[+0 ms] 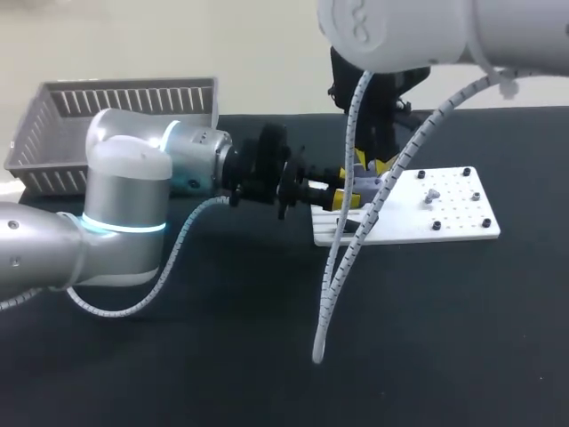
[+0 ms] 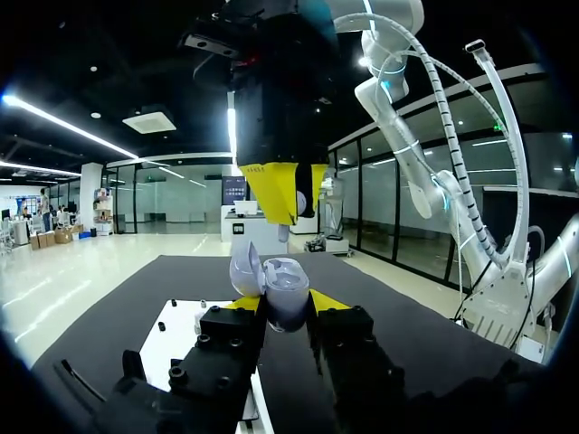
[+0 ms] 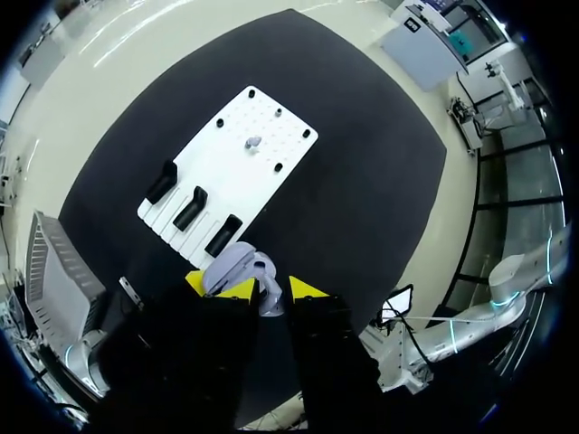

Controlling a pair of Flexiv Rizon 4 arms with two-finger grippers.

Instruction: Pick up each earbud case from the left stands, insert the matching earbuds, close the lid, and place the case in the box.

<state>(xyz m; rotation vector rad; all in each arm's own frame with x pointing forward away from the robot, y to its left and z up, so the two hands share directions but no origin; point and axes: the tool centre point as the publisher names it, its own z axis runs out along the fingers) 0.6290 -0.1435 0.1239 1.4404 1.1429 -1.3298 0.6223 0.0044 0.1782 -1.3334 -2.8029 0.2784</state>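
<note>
One black table point(image 1: 222, 356) carries everything. On it the two arms are the biggest things: the left arm point(image 1: 124, 196) comes in low from the left side and lies almost level over the table, and the right arm point(image 1: 418, 36) comes down from the upper right corner, with a ribbed cable hanging from it. Both end close together over the left end of the white board point(image 1: 444, 213).

Next in size is the grey box point(image 1: 116, 111), with slatted walls, at the far left corner of the table, well apart from the board. The white board lies flat right of the middle and has rows of small holes. Three black stands point(image 3: 194, 208) sit side by side at its left end, and I see no case on any of them.

The left gripper point(image 2: 288, 303) is closed on the earbud case point(image 2: 285, 294): the two yellow tips press on it from both sides. The case is pale lilac, its lid is open and stands upward, and it is held in the air above the table, just beside the board's left end. The right gripper point(image 2: 280, 194) hangs directly above the open case, pointing down at it, near but not touching. This one is nearly closed.

Smallest is one pale earbud point(image 3: 253, 143), which rests on the board among the holes, well apart from the case.
</note>
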